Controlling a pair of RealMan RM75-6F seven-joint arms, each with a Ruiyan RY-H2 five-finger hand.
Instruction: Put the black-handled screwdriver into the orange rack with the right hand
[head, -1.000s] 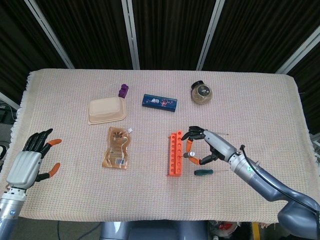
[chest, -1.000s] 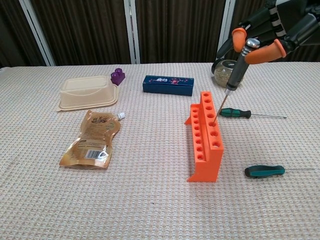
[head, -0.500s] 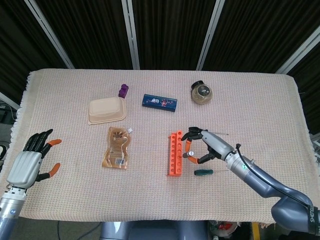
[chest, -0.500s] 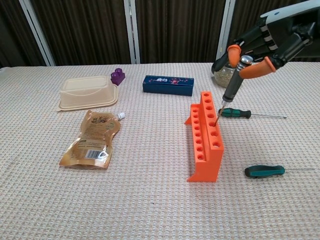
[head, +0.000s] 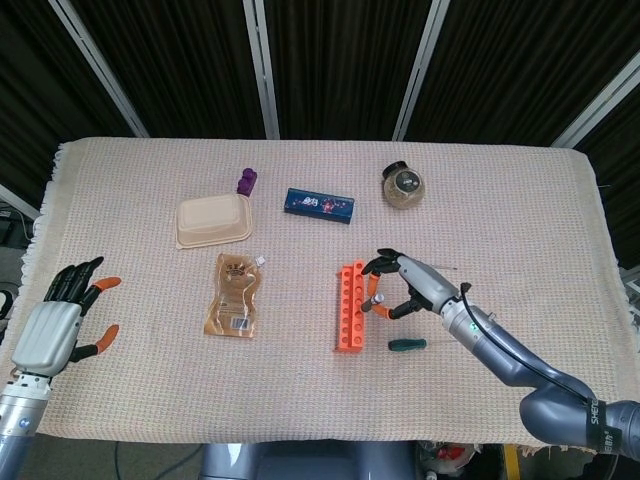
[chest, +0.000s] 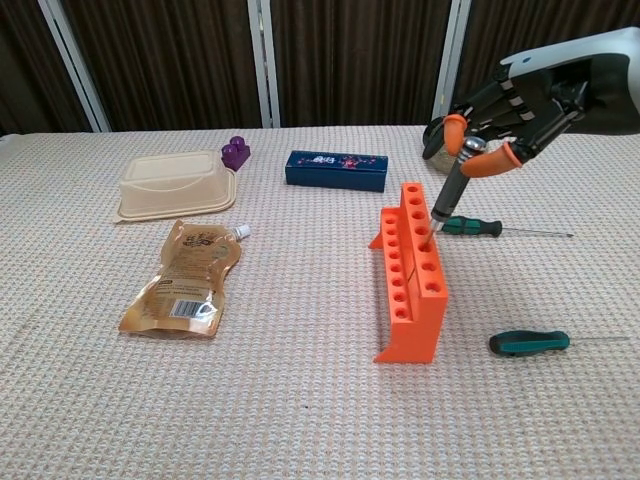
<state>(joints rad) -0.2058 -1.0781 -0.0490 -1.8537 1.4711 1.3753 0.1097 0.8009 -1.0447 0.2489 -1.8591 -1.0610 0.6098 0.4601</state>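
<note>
Chest view, risks read left to right
Left hand (head: 58, 325): seen only in the head view, fingers spread and holding nothing, held still above the table (chest: 300, 420) edge well apart from the work; no hazard from it as it is.
Pouch and lidded box: the brown pouch (chest: 185, 277) and the beige lidded box (chest: 175, 184) sit well left of the rack, out of the reach path.
Orange rack (chest: 410, 270): stands free on the woven cloth (nothing pins it), so a sideways push from the shaft could tip or slide it.
Black-handled screwdriver (chest: 451, 187): tilted, its tip in or right at an upper hole of the rack; I cannot tell how deep. If let go at this lean, it may topple out or lever the rack over.
Right hand (chest: 500, 120): orange-tipped fingers (chest: 455, 131) pinch the top of the handle; a light pinch like this could slip or let the tool swing.
Green-handled screwdrivers: one (chest: 470, 226) lies just behind the rack under the hand, another (chest: 530, 343) near the front right; a low withdrawal could knock the nearer one.
</note>
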